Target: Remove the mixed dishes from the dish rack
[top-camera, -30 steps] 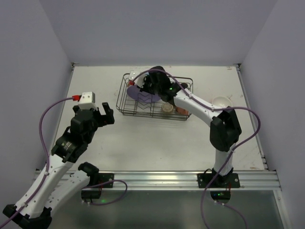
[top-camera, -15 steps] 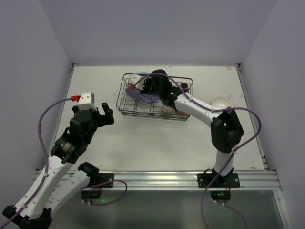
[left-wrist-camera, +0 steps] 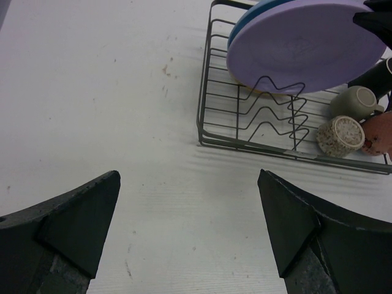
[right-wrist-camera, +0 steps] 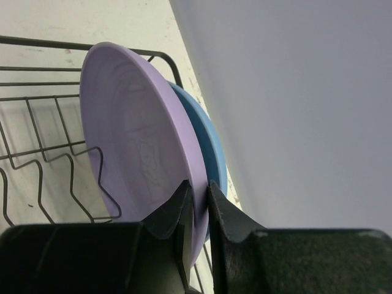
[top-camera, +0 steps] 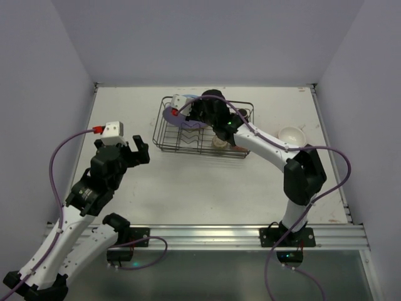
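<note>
The black wire dish rack (top-camera: 164,141) stands at the back middle of the table. My right gripper (right-wrist-camera: 199,190) is shut on the rim of the purple plate (right-wrist-camera: 135,159), which stands on edge at the rack's left end (top-camera: 177,119). A blue plate (right-wrist-camera: 208,147) stands right behind it. In the left wrist view the purple plate (left-wrist-camera: 306,46) hides most of the blue one (left-wrist-camera: 245,24). An olive-grey cup (left-wrist-camera: 357,101), a beige speckled cup (left-wrist-camera: 340,135) and a pink cup (left-wrist-camera: 378,133) lie in the rack. My left gripper (top-camera: 139,149) is open and empty, left of the rack.
A small bowl, white inside, (top-camera: 292,134) sits on the table to the right of the rack. Grey walls close in the table on the left, back and right. The rack's zigzag divider wires (left-wrist-camera: 269,113) stand in front of the plates.
My right gripper has risen a little with the purple plate in it, and its elbow has swung right. The left arm has not moved.
</note>
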